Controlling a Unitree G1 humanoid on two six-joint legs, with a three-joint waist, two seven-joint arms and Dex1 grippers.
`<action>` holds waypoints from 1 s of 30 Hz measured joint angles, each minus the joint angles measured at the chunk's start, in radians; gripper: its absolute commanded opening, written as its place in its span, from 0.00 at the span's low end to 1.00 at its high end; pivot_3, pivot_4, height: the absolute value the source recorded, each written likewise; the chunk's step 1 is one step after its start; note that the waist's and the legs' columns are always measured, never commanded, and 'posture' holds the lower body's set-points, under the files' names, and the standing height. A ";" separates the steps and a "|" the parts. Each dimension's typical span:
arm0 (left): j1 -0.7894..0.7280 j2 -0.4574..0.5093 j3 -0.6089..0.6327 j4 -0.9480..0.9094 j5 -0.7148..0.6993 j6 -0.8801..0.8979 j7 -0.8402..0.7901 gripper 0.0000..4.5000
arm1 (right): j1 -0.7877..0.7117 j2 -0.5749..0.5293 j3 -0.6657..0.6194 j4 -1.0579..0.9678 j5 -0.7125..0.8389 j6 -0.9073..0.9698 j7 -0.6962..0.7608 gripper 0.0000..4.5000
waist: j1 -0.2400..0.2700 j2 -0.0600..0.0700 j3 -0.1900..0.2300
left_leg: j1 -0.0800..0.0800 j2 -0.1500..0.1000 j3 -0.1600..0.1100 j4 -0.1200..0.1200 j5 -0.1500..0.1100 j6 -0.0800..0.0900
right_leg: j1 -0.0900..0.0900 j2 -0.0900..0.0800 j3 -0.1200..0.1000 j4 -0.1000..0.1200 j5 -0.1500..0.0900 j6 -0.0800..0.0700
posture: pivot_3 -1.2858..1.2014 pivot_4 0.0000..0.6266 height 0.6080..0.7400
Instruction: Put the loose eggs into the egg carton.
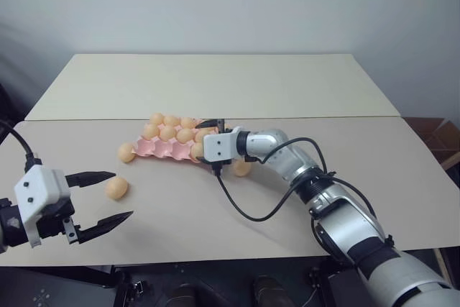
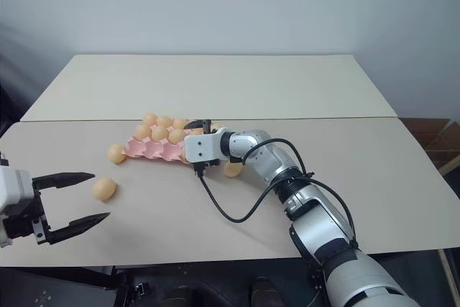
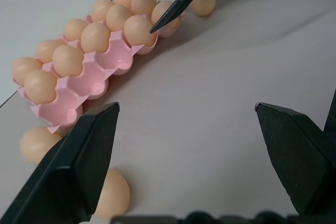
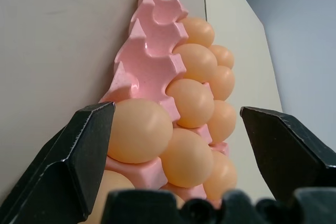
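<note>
Lying loose: three eggs (image 1: 116,188); twelve sit in the egg carton (image 1: 154,149); both grippers' jaws apart.

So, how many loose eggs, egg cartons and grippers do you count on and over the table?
Loose eggs: 3
Egg carton: 1
Grippers: 2
Total: 6

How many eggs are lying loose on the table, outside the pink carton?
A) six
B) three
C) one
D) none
B: one egg sits at the egg carton end, one by the left end effector, one beside the right arm.
</note>
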 measured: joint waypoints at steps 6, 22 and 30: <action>-0.020 0.001 -0.011 0.006 -0.001 -0.002 -0.003 1.00 | 0.168 -0.120 -0.083 -0.375 0.160 0.253 0.175 0.99 | 0.012 0.000 0.000 | -0.001 0.000 0.000 0.000 0.000 0.000 | 0.000 -0.001 -0.001 -0.001 0.000 0.000 | 0.52 0.24 1.00; -0.097 0.001 -0.096 0.040 0.001 -0.015 -0.011 1.00 | 0.606 -0.624 -0.452 -0.986 0.537 0.766 0.383 0.99 | 0.027 0.000 0.000 | 0.001 0.000 0.001 0.000 0.000 0.000 | 0.002 0.001 0.001 -0.002 0.000 0.000 | 0.52 0.24 1.00; -0.116 0.001 -0.115 0.044 0.000 -0.015 -0.010 1.00 | 0.608 -0.629 -0.438 -0.993 0.537 0.819 0.337 0.99 | 0.025 0.000 0.000 | 0.001 -0.001 0.001 0.000 0.000 0.000 | 0.002 0.001 0.001 -0.001 0.000 0.000 | 0.52 0.24 1.00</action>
